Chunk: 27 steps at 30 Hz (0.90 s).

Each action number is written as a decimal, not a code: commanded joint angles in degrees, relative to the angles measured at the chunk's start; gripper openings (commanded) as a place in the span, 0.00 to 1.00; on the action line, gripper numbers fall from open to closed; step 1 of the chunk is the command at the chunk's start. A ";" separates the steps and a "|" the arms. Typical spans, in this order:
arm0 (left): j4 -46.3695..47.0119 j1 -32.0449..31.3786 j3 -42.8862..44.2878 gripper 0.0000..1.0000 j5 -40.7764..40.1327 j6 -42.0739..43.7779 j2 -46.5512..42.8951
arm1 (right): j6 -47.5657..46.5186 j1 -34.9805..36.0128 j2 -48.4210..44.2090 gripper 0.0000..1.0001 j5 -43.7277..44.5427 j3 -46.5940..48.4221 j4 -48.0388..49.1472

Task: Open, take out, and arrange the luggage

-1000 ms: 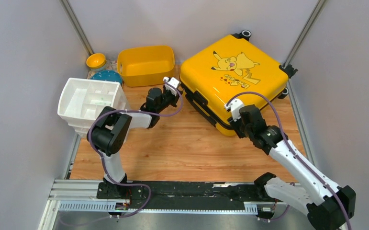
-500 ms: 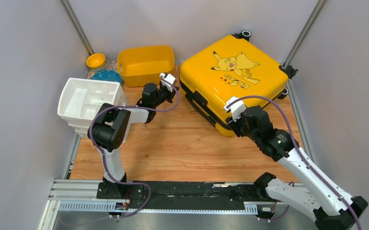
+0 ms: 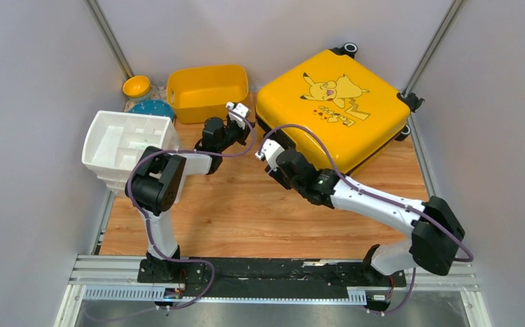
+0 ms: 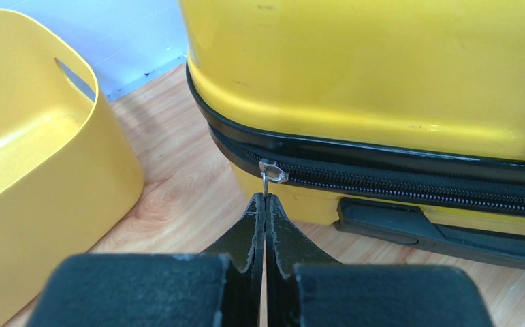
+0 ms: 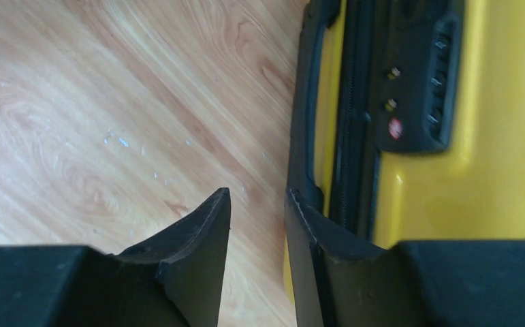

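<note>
Luggage (image 3: pixel 375 133) lies closed on the bench (image 3: pixel 246 204), its zip pull (image 4: pixel 271 172) pinched at the left jaws' tips, its handle (image 5: pixel 306 102) just beyond the narrowly parted right jaws.

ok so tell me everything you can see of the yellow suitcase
The luggage is a glossy yellow hard-shell case lying flat on the wooden table, Pikachu print up, lid shut. Black zipper trim rings its side, which carries a black handle and a combination lock; black wheels sit at the far end. The left gripper is shut on its small metal zipper pull near the left corner. The right gripper, open, hovers by the lock side; contact can't be told.
</note>
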 commanded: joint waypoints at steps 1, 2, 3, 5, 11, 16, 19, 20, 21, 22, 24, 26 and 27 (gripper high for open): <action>2.08 0.69 2.22 0.00 -1.38 -2.12 0.50 | 1.21 0.64 4.65 0.40 3.03 2.15 11.30; 2.17 0.69 2.22 0.00 -1.38 -2.21 0.59 | 1.21 0.55 7.10 0.40 3.38 2.51 12.79; 2.43 0.69 2.13 0.00 -1.64 -2.39 0.59 | 0.95 0.55 8.26 0.41 3.82 3.29 13.68; 2.87 0.69 1.78 0.00 -1.65 -2.48 0.50 | 1.65 0.12 11.76 0.41 5.41 4.70 14.30; 3.66 0.86 0.55 0.00 -2.09 -2.65 -0.03 | 3.85 -1.12 18.46 0.43 6.73 9.45 14.56; 3.84 1.04 0.28 0.00 -2.00 -4.06 0.06 | 4.29 -2.52 21.45 0.44 7.25 7.70 15.26; 3.84 1.04 0.54 0.00 -1.82 -4.23 0.15 | 3.76 -3.58 22.42 0.44 7.26 5.06 16.23; 3.84 1.04 0.63 0.00 -1.74 -4.32 0.23 | 3.59 -4.19 22.51 0.44 6.91 3.49 16.58; 3.84 1.13 0.63 0.00 -1.65 -4.24 0.41 | 3.76 -4.46 22.60 0.44 6.29 2.95 16.59; 3.93 1.13 0.81 0.00 -1.56 -4.32 0.50 | 4.11 -4.81 22.51 0.43 6.03 2.34 16.41; 3.75 1.13 0.90 0.00 -1.56 -4.41 0.76 | 5.16 -6.03 22.33 0.40 3.15 1.89 14.22; 3.84 1.04 0.90 0.00 -1.56 -4.59 0.85 | 5.26 -6.48 21.37 0.35 2.25 1.37 12.46; 3.75 1.13 0.90 0.00 -1.47 -4.50 0.85 | 4.91 -6.65 20.93 0.25 0.77 0.58 12.19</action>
